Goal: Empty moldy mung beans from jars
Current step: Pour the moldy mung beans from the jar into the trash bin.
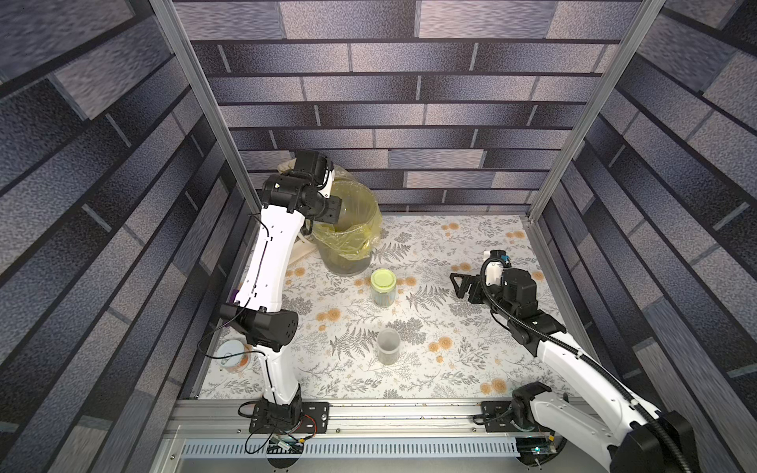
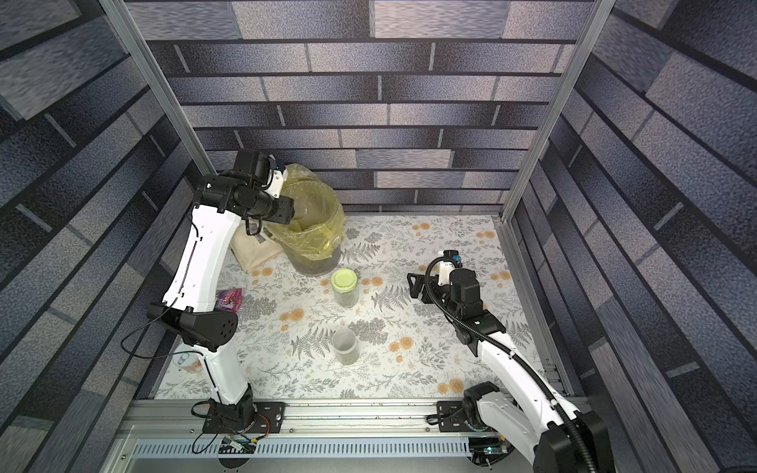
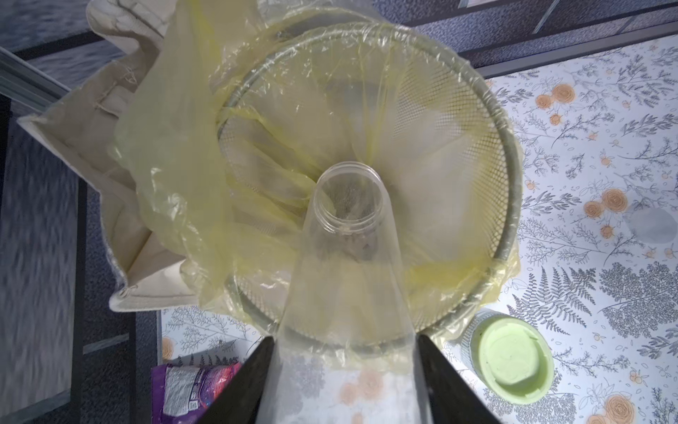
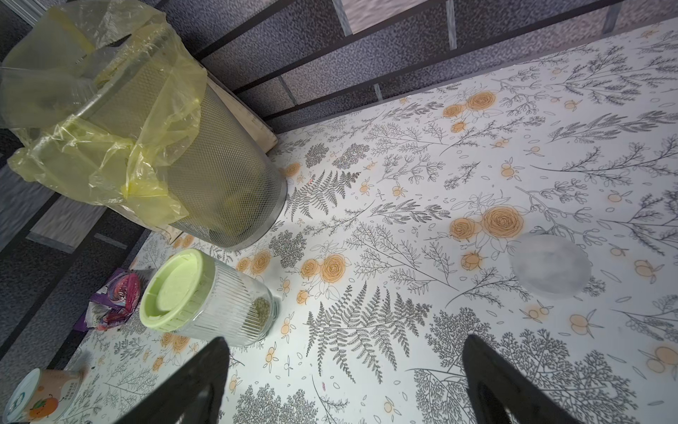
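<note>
Black left tool [image 3: 343, 345] grips slim jar [image 3: 346, 220], seemingly empty, base unseen.

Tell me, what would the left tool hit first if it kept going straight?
Probably the yellow bag lining the bin: the left tool aims its clear jar down into it.

Counter [image 1: 450, 360]: floral cover, grey ferns, orange blooms.
Mesh bin [image 1: 348, 264] with yellow plastic liner [image 1: 352, 241]: upright, 11 o'clock from centre.
Beige cloth bag [image 2: 256, 254]: just beside the bin, on its 9 o'clock side.
Purple packet [image 2: 229, 299]: 9 o'clock edge.
Tin can [image 1: 233, 356]: 8 o'clock corner.
</note>
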{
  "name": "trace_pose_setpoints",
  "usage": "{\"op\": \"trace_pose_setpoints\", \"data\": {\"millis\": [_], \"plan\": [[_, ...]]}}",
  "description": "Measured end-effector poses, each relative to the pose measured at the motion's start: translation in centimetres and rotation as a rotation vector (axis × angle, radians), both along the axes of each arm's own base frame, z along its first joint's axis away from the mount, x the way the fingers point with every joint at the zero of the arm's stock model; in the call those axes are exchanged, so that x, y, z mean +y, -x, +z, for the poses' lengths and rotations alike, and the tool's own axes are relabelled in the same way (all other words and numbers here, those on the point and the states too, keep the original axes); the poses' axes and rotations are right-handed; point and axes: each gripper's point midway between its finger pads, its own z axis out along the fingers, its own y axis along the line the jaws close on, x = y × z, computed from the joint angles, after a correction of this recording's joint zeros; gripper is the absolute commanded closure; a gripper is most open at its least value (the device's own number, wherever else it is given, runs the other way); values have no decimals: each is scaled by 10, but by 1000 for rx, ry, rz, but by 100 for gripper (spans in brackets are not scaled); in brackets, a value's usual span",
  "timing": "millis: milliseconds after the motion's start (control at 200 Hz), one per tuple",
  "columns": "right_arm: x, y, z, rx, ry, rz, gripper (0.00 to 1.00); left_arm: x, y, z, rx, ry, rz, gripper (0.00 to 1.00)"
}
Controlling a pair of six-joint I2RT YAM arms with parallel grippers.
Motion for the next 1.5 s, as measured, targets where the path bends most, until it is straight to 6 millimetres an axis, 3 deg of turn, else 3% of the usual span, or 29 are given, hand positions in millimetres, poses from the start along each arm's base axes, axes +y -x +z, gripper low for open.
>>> {"op": "trace_pose_setpoints", "data": {"millis": [80,210,311,381,451,511,566,611,776,837,917,1047,1102,1157,1327,1503], "plan": [[1,0,-2,6,0,4,0,-3,2,-2,-9,-96,-21,41],[3,0,-4,13,-2,14,0,-28,3,-18,-20,-293,-99,41],[3,0,-4,13,-2,13,0,-42,5,-27,3,-282,-130,41],[3,0,-4,12,-2,13,0,-30,0,-21,19,-137,-86,42],[3,0,-2,9,-4,14,0,1,-10,-10,12,3,0,41],[2,1,-1,5,-5,14,0,30,-15,-3,-1,39,76,41],[2,1,0,2,-6,14,0,36,-16,-1,-10,20,93,41],[2,1,0,2,-6,14,0,25,-14,0,-21,-31,66,41],[2,1,0,3,-6,14,0,-55,0,-21,-61,-318,-156,40],[2,1,0,3,-6,14,0,-62,2,-29,-50,-354,-178,41],[2,1,0,3,-5,13,0,-41,-3,-28,-25,-291,-115,41],[2,1,0,3,-5,13,0,27,-19,-13,-37,-109,81,40],[2,1,1,-1,-7,13,0,42,-17,-7,-54,-56,125,40],[2,2,4,-11,-10,14,0,39,-11,3,-77,-6,119,39],[4,6,5,-49,-32,33,0,2,8,35,-143,171,13,39],[7,10,12,-99,-61,52,0,2,13,32,-126,321,11,39]]}}
